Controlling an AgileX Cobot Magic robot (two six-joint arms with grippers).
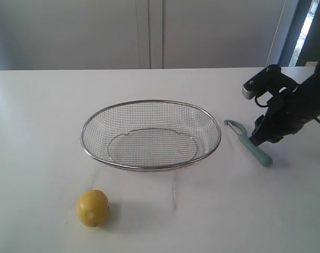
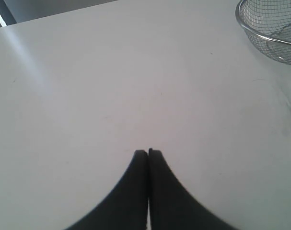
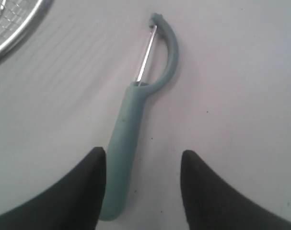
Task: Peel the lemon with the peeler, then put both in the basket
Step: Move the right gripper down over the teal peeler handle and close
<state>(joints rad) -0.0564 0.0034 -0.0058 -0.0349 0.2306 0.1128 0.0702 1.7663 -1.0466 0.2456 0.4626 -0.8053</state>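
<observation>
The yellow lemon (image 1: 92,207) rests on the white table near its front left, well apart from both grippers. The wire mesh basket (image 1: 150,102) stands empty in the middle. The teal peeler (image 1: 249,142) lies flat to the right of the basket, blade end toward the back. My right gripper (image 1: 257,138) hangs open over the peeler's handle (image 3: 125,148); in the right wrist view the handle lies between the two black fingers (image 3: 90,187), close to one of them. My left gripper (image 2: 148,152) is shut on nothing above bare table and is outside the exterior view.
The basket rim (image 2: 260,34) shows in a corner of the left wrist view, and again as a rim (image 3: 16,33) in the right wrist view. The table's far edge (image 1: 149,69) runs in front of a grey wall.
</observation>
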